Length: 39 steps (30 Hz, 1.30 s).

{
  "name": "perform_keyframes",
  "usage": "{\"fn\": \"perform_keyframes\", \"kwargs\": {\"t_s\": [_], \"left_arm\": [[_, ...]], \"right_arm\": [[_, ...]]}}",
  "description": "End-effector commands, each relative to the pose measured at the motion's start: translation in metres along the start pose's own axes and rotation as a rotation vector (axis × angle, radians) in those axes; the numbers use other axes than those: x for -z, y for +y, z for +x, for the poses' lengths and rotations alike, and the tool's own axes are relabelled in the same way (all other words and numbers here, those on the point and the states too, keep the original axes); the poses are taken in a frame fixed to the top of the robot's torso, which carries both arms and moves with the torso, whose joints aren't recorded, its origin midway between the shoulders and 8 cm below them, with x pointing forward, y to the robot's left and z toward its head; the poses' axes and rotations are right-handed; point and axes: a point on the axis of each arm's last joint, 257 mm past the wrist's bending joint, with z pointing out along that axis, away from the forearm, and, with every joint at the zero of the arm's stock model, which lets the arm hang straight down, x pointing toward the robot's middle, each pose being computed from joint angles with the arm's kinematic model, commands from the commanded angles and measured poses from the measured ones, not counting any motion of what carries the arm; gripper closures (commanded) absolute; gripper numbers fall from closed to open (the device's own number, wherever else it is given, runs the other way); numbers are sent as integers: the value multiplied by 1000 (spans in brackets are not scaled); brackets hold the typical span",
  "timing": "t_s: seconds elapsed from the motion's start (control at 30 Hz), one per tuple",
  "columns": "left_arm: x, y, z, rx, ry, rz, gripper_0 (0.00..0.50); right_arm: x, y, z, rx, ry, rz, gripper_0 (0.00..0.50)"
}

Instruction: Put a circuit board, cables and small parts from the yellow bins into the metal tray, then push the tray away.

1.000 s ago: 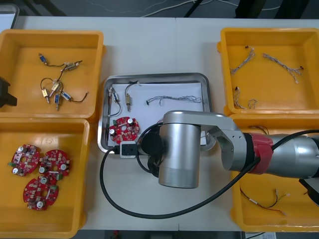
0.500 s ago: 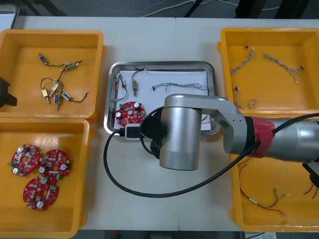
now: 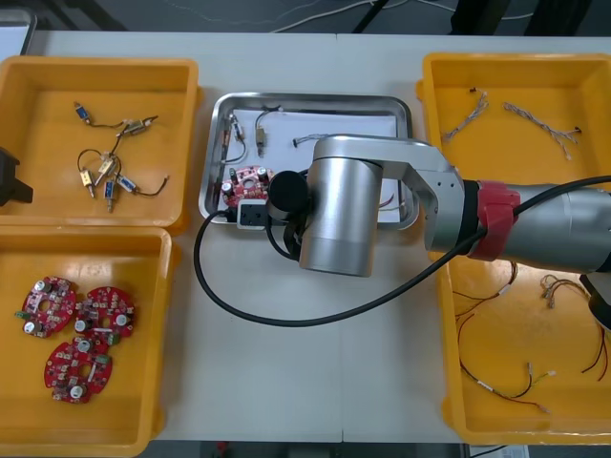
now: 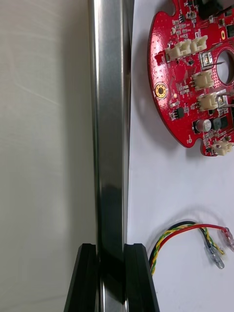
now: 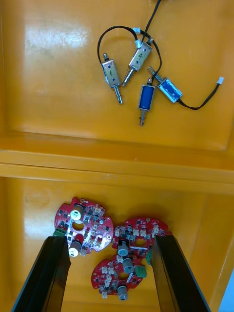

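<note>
The metal tray (image 3: 310,97) lies white inside between the bins, toward the table's far edge. It holds a red circuit board (image 3: 245,181), small metal parts (image 3: 260,141), a blue and white cable (image 3: 320,140) and a red and yellow cable (image 4: 180,234). My right arm reaches over its near side. In the right wrist view my right gripper (image 4: 111,251) is shut on the tray's near rim (image 4: 111,122), with the circuit board (image 4: 195,73) just inside. My left gripper (image 5: 111,241) hangs open above the left bins, over the circuit boards (image 5: 85,229).
The far left yellow bin (image 3: 95,72) holds small metal parts (image 3: 105,172); the near left one holds three circuit boards (image 3: 76,329). The far right bin (image 3: 516,62) has blue and white cables, the near right bin (image 3: 453,401) red, yellow and black cables. Bare table lies in front of the tray.
The tray has slid away from me toward the table's far edge, carried by my right arm, which moved with it. The left arm has not moved.
</note>
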Motion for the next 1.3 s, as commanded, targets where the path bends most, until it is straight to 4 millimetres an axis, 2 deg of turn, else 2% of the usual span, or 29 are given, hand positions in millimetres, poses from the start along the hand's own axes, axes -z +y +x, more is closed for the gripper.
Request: {"fn": "perform_keyframes", "kwargs": {"t_s": [0.03, 0.53, 0.7, 1.3], "left_arm": [[12, 7, -3, -103, -27, -16, 0], [12, 7, -3, -103, -27, -16, 0], [12, 7, -3, -103, -27, -16, 0], [12, 7, -3, -103, -27, -16, 0]], "right_arm": [[6, -31, -6, 41, -9, 52, 500], [-3, -71, -7, 84, -33, 112, 500], [-7, -86, -6, 156, -40, 135, 500], [-13, -130, 3, 129, -42, 196, 500]]}}
